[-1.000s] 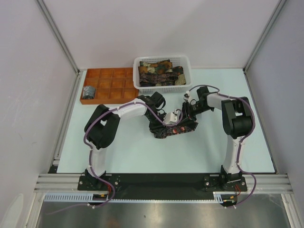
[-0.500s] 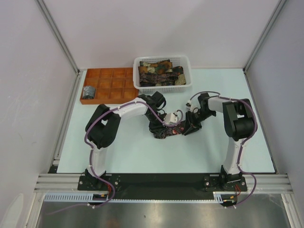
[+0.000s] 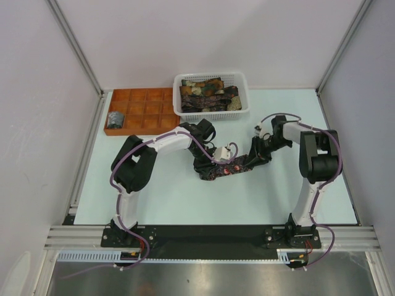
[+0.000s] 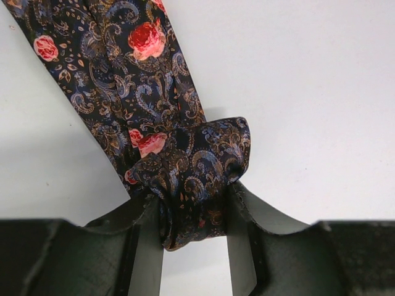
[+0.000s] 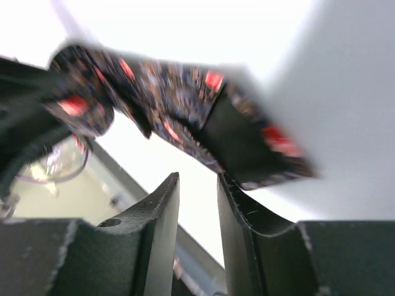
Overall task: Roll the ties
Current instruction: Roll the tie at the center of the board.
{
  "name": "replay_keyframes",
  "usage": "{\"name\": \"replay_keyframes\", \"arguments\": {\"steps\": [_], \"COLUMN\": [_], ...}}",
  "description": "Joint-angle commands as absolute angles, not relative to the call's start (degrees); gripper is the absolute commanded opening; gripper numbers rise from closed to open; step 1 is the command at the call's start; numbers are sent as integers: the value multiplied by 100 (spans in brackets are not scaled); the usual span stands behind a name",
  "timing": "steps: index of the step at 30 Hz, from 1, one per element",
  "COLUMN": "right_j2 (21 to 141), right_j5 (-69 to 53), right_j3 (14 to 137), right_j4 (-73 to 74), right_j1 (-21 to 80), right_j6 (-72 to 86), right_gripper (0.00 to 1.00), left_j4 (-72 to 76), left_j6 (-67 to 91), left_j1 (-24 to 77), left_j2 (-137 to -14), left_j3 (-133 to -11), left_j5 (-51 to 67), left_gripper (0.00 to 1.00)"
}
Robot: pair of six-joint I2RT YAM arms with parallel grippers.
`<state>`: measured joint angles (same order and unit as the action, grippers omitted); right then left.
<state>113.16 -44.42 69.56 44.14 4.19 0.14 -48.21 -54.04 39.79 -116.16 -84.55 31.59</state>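
While the black rose tie (image 3: 225, 168) lies in the middle of the worktop (image 3: 185, 197), only its start is rolled. The left tool (image 4: 194, 231) is clenched on that little fold. The right tool (image 5: 197, 197) is near the other end, its jaws a little apart with nothing between them. One rolled tie (image 3: 115, 119) sits in the orange tray (image 3: 139, 108) at upper left. More ties (image 3: 207, 97) wait in the white basket (image 3: 213, 78) at the top. Most work is left, I think. Bare worktop lies below and to the right for moving.

white mesh basket (image 3: 242, 98) beside orange compartment tray (image 3: 141, 105), at the far edge of the pale table (image 3: 166, 197)
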Motion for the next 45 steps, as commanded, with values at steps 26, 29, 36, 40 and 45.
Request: {"name": "replay_keyframes", "arguments": {"steps": [26, 29, 36, 40, 45], "right_j2": [10681, 10477, 10529, 10634, 10600], "right_j5": [-2435, -2347, -2171, -2092, -2617], "right_j3": [6400, 6354, 6539, 6556, 6916], "right_j4": [4649, 4825, 4905, 4781, 4930], "right_j1": [932, 783, 572, 501, 283], "right_j6": [-843, -958, -1028, -1064, -1020], "right_gripper": [0, 0, 0, 0, 29], "left_j4": [-4641, -4562, -3982, -3954, -4166], "left_j6": [-5177, -5045, -4790, -4834, -5009], "left_j1": [3990, 3999, 4008, 4034, 4087], "left_j2": [-11479, -11408, -11207, -11197, -11469], "left_j3": [-8358, -8323, -8051, -8015, -8139], "left_j5": [3331, 3323, 3296, 3191, 2988], "left_gripper": [22, 22, 20, 20, 20]}}
